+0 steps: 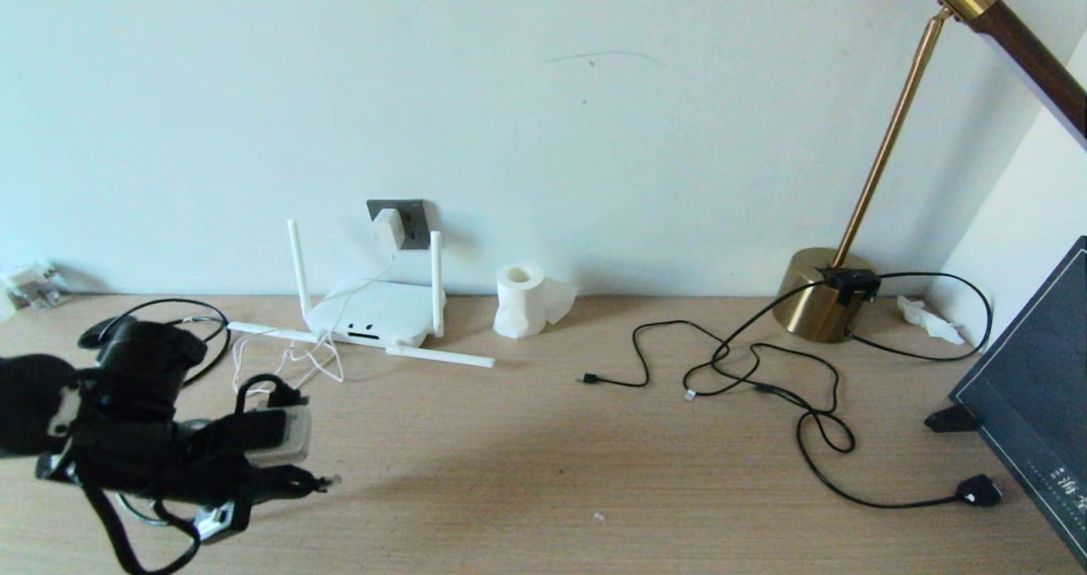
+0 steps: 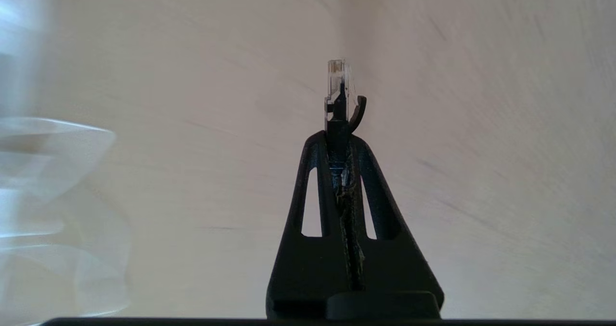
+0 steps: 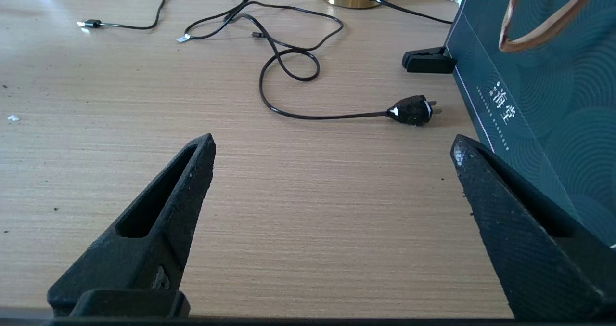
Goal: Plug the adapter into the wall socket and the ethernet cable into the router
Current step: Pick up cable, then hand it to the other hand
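Note:
The white adapter sits in the dark grey wall socket, and its thin white cord drops down to the router. The router lies flat below the socket; two antennas stand up and two lie on the table. Low over the front left of the table, well short of the router, my left gripper is shut on the ethernet cable's plug. The plug's clear tip sticks out past the fingertips. The black ethernet cable loops behind my arm. My right gripper hangs open over bare table at the right.
A white tissue roll stands right of the router. Thin black USB cables and the lamp's cord with its bulky plug sprawl at the right. The brass lamp base and a dark blue bag stand there too.

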Robot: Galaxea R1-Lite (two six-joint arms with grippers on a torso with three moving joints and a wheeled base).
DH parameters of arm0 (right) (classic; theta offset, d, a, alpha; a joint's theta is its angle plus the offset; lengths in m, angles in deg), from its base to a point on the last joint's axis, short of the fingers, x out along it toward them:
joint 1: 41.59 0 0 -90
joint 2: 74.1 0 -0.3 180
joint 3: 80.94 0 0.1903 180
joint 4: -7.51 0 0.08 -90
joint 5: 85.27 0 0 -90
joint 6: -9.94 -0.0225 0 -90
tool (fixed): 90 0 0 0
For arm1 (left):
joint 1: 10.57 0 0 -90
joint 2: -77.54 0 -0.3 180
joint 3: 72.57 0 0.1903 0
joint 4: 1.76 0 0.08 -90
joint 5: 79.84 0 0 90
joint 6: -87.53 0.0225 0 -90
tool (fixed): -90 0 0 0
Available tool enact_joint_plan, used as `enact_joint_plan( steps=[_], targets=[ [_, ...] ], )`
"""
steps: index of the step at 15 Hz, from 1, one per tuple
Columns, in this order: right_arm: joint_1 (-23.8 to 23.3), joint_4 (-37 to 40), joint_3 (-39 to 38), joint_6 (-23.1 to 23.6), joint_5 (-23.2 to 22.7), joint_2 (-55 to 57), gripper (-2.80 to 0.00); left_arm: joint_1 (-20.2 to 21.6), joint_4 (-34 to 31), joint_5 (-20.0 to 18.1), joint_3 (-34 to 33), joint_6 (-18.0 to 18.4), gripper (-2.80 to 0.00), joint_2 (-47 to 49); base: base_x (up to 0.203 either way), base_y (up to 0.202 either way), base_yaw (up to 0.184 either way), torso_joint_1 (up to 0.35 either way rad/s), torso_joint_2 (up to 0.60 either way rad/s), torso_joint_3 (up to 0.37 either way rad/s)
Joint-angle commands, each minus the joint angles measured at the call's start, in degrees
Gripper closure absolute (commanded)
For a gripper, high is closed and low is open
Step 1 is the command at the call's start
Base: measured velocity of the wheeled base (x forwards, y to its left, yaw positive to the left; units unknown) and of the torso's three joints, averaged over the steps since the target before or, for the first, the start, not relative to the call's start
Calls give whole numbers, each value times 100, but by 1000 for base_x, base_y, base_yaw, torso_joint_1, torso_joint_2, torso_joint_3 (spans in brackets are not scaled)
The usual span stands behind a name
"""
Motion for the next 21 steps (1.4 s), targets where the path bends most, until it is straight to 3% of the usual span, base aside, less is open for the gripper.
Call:
enact_joint_plan(
  steps=[1, 3, 6, 9, 12, 15, 16, 18, 20, 21],
  targets=[
    [2, 2, 1, 5, 2, 8, -280, -456, 27, -80, 503, -419, 0, -801, 0, 0, 0, 0, 0, 0],
    [3, 2, 1, 5, 2, 5, -280, -901, 117, -166, 941, -935, 0, -918, 0, 0, 0, 0, 0, 0],
    [6, 2, 1, 5, 2, 5, -280, -1553, 298, -152, 1670, -1387, 0, -875, 0, 0, 0, 0, 0, 0],
    [9, 2, -7, 33, 1, 1, -280, -2065, 331, 144, 2279, -1806, 0, -866, 0, 0, 0, 0, 0, 0],
    [3, 11, 1, 109, 0, 2, -280, -2625, 542, 573, 2328, -2384, 0, -958, 0, 0, 0, 0, 0, 0],
    [6, 8, 315, 31, -77, 23, -280, -3014, 1599, 868, 2096, -2438, 0, -853, 0, 0, 0, 0, 0, 0],
    [7, 54, 789, -182, -239, 155, -280, -3143, 1774, 1029, 2021, -2434, 0, -887, 0, 0, 0, 0, 0, 0],
    [43, 279, 2141, -1052, -930, 976, -280, -3281, 1791, 1224, 1926, -2424, 0, -956, 0, 0, 0, 0, 0, 0],
    [97, 525, 2950, -1867, -2197, 2143, -280, -3361, 1816, 1229, 1672, -2423, 0, -1108, 0, 0, 0, 0, 0, 0],
    [115, 568, 3157, -2063, -2803, 2721, -280, -3381, 1824, 1237, 1595, -2413, 0, -1124, 0, 0, 0, 0, 0, 0]
  ],
)
